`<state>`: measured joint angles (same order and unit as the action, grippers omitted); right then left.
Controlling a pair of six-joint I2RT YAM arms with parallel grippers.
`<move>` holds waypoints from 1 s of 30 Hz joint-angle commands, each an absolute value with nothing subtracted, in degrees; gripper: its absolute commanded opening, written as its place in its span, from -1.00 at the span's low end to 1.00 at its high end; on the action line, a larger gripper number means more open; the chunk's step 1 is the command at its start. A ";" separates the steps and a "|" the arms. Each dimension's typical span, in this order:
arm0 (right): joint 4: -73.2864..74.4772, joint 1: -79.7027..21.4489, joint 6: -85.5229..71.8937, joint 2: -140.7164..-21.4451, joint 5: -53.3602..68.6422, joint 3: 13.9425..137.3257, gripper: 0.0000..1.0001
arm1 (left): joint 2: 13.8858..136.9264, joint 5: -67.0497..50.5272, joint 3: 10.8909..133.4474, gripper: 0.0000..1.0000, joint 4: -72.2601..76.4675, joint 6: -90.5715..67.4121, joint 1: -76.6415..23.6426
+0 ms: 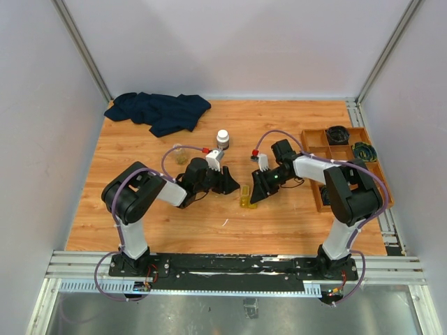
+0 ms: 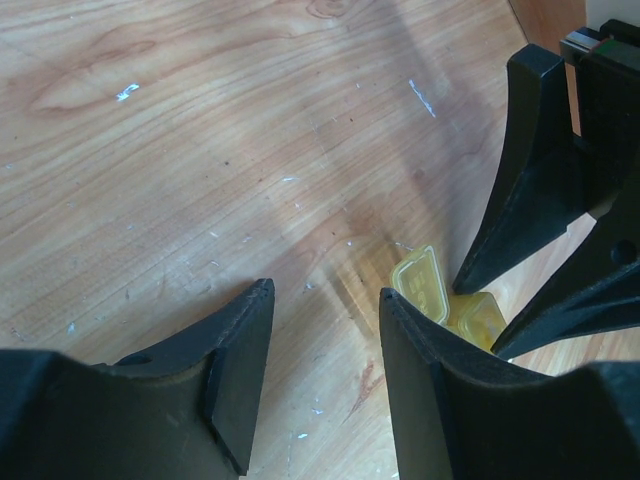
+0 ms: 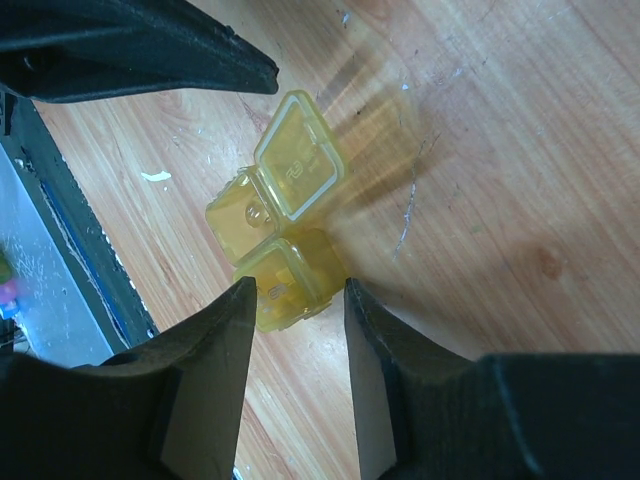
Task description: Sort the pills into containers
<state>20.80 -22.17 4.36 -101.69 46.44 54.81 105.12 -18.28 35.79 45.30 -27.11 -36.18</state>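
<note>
Brown wood table (image 1: 126,146) lies under both your arms, with plain pale walls around it. Your left gripper (image 2: 325,300) has its jaws spread apart, and only bare wood shows between them. The yellow case (image 2: 432,292) sits on the table just outside one of those jaws. It is very close to that jaw but not inside the gap.

Your right gripper (image 3: 298,300) faces the case from the other side. One end of the yellow case lies right between its two fingertips (image 3: 225,340), and each tip looks like it is right at the case's side. You cannot tell if they squeeze it or just sit next to it. The case's lid (image 3: 300,165) stands open, out past the tips of the right jaws. The two grippers point at each other with the case between them.

A small clear vial (image 1: 180,154) stands well off to the side of the left jaws, back by that arm. A white-capped bottle (image 1: 222,137) stands past both grippers. A dark blue cloth (image 1: 159,112) lies farther away still. A wooden tray (image 1: 313,132) sits behind the right jaws.
</note>
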 commanded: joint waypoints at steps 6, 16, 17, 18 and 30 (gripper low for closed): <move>23.93 -24.08 6.89 -103.53 41.24 56.68 -0.24 | 103.98 -18.03 33.64 0.04 47.24 -31.34 -35.71; 25.49 -24.85 8.28 -104.59 40.96 57.78 -0.29 | 101.57 -26.36 28.09 0.23 62.26 -40.40 -34.58; 25.65 -24.89 8.41 -104.60 40.96 57.80 -0.29 | 102.50 -26.94 28.11 0.26 63.50 -41.26 -34.24; 25.71 -24.88 8.50 -104.67 40.96 57.91 -0.29 | 103.50 -27.52 28.19 0.26 64.70 -42.18 -33.82; 26.37 -25.31 9.05 -105.28 40.89 58.43 -0.30 | 112.19 -34.24 29.83 0.22 77.52 -49.30 -32.70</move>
<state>24.60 -24.10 6.90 -103.20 44.82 58.04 111.00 -30.76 29.06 69.38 -46.65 -32.75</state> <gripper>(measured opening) 0.357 0.618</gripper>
